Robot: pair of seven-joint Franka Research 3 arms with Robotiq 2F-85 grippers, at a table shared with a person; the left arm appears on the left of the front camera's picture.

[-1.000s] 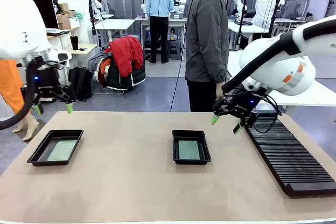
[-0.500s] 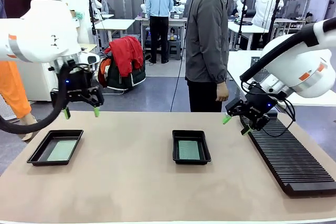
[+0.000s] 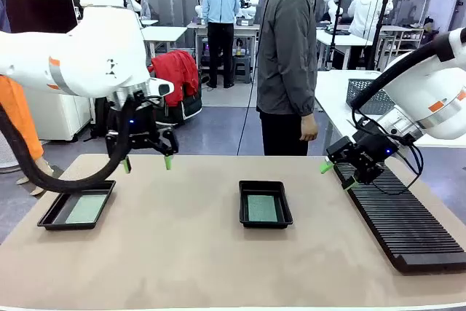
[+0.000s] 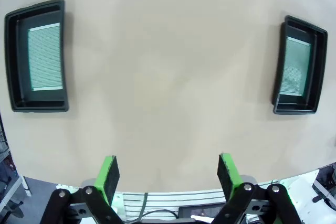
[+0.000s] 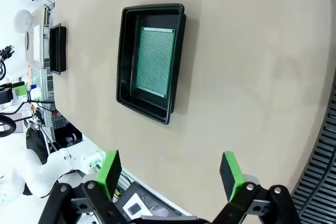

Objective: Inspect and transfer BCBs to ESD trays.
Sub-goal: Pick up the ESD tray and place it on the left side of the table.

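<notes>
Front view: both trays [image 3: 76,206] [image 3: 265,204] on the tabletop [image 3: 182,253] hold a board [image 3: 86,208] [image 3: 261,207]. The left claw [image 3: 146,162], open and empty, has swung inward from the left edge; its travel keeps it clear of the person [image 3: 287,56]. The right claw [image 3: 336,175], also open and empty, has drifted toward the rack [image 3: 400,220] and might clip it.

Wrist views: left fingers [image 4: 109,176] and right fingers [image 5: 109,170] stand spread, nothing between them.

Both arms hang above the table, left gripper [image 3: 146,163] and right gripper [image 3: 336,176] open, empty.
</notes>
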